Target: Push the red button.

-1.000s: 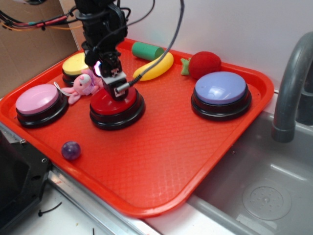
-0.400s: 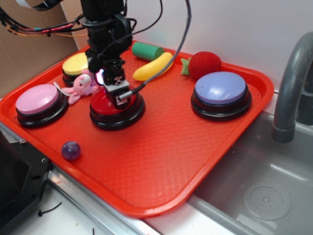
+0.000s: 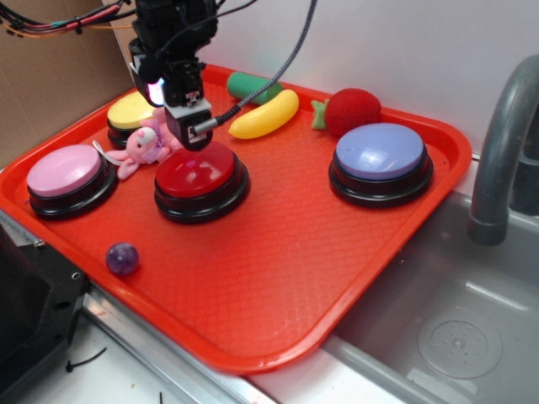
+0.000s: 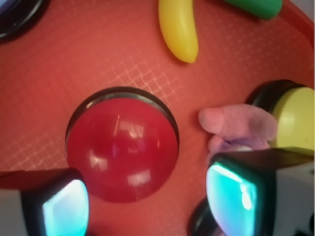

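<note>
The hand (image 3: 192,135) hovers empty, fingers spread, just above the red button (image 3: 200,175), whose dome sits exposed below for pressing.

Black arm (image 3: 173,34) — black cable, red-orange wires; gripper (image 3: 189,126) pale-tipped, glowing cyan pads (image 4: 231,194).

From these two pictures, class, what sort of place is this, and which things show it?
Probably a toy kitchen test bench: a grey faucet over a sink, with a red tray of big buttons and toys beside it.
</note>
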